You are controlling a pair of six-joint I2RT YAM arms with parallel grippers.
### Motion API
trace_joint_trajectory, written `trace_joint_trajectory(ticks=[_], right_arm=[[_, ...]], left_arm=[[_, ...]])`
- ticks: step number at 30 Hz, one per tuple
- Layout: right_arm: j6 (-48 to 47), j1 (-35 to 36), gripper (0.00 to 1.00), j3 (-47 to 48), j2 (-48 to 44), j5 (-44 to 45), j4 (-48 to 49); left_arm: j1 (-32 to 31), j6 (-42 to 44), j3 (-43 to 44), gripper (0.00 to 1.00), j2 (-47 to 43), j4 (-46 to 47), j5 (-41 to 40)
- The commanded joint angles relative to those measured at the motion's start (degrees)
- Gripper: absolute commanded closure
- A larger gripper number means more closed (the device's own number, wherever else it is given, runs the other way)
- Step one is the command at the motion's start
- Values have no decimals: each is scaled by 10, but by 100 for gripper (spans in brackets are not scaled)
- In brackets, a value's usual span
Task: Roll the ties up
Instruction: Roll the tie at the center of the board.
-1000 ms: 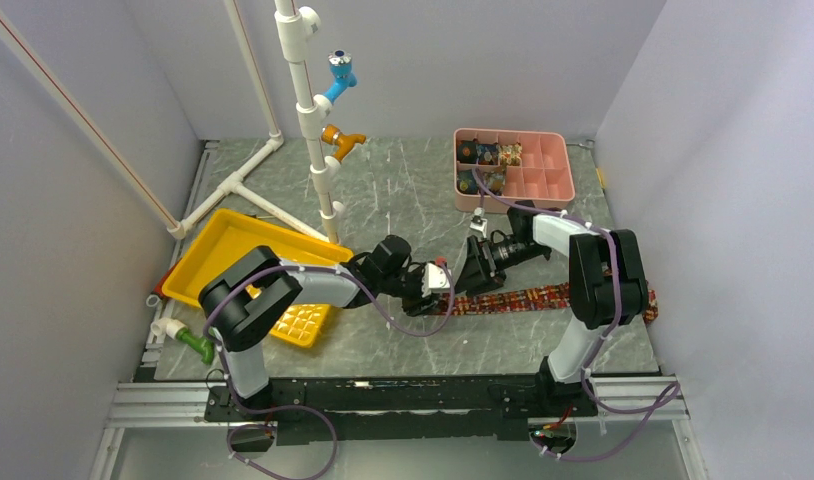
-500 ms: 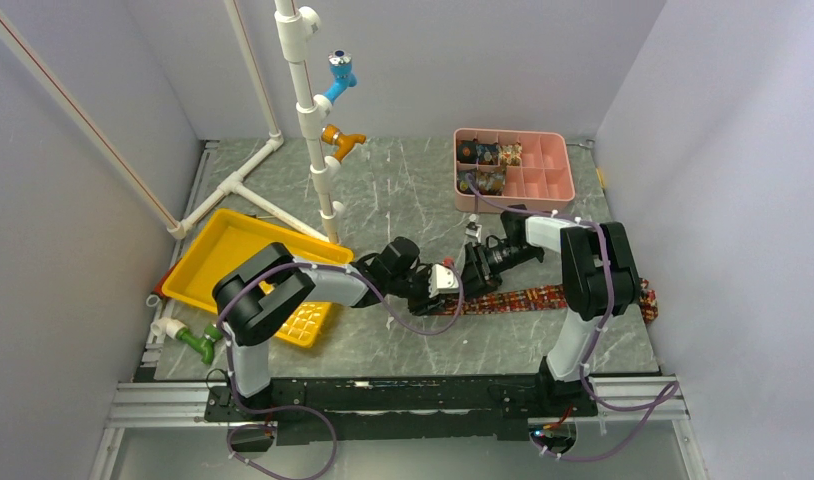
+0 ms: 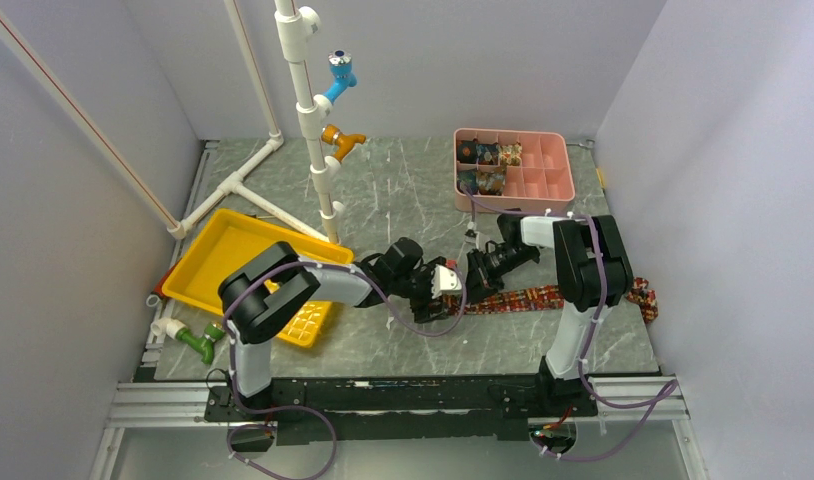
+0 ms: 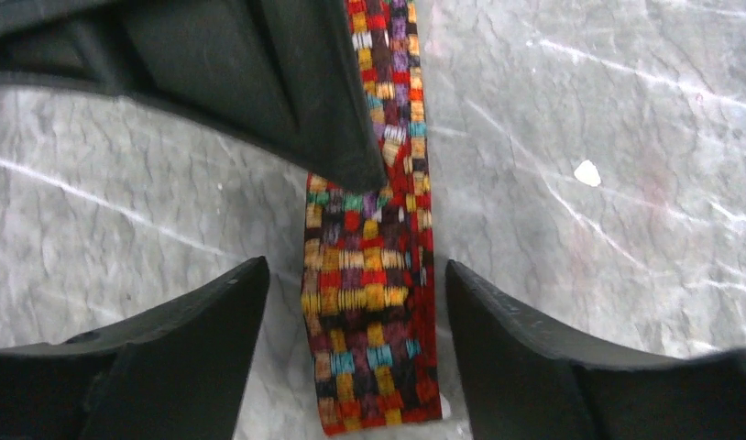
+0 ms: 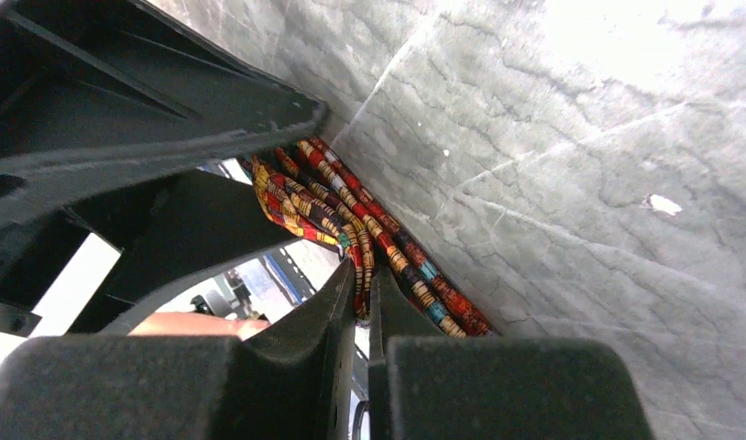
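Tie (image 3: 563, 296): one flat patterned strip lying across the marble tabletop (image 3: 403, 190), in front of the right arm's base, its right end near the table edge.

Top view: strip position unchanged over the last second. The left arm has moved only slightly right, and the left gripper (image 3: 435, 295) still sits at the strip's left end. The right arm's elbow has drawn in, and the right gripper (image 3: 478, 280) is just beside the left one. Rolled ties (image 3: 488, 155) already fill some left cells of the pink divided tray (image 3: 553, 160). Jaw states unreadable from here.

Left wrist view: the left fingers (image 4: 195, 321) are spread wide, one on each side of the narrow end, touching nothing. One dark finger of the right gripper covers the strip further up.

Right wrist view: fingers (image 5: 333, 312) pressed almost together, pinching a raised fold of fabric. The layers bunch there, which neither other view shows.

Judgement: the end lies free between the open left fingers, so rolling of this strip is only starting. A thin pinch on slippery cloth may slip.
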Motion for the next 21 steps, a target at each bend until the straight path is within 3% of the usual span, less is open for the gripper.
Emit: trace_joint_trajectory(ticks=[1, 4, 8, 11, 14, 19, 21], right_arm=[[15, 8, 91, 22, 3, 14, 34], [14, 26, 91, 37, 8, 14, 39], [25, 44, 86, 58, 16, -6, 44], [35, 48, 73, 64, 17, -25, 47], [30, 52, 71, 69, 23, -31, 35], [26, 57, 92, 70, 36, -20, 45], [22, 57, 99, 71, 39, -20, 42]], left_arm=[[-14, 13, 34, 32, 22, -33, -25], [-9, 29, 12, 52, -2, -67, -44], [7, 41, -36, 65, -47, -105, -65], [12, 49, -51, 66, -68, -137, -82], [18, 50, -61, 66, -72, -146, -91], [28, 46, -60, 61, -64, -145, -72], [31, 49, -56, 50, -61, -143, -67]])
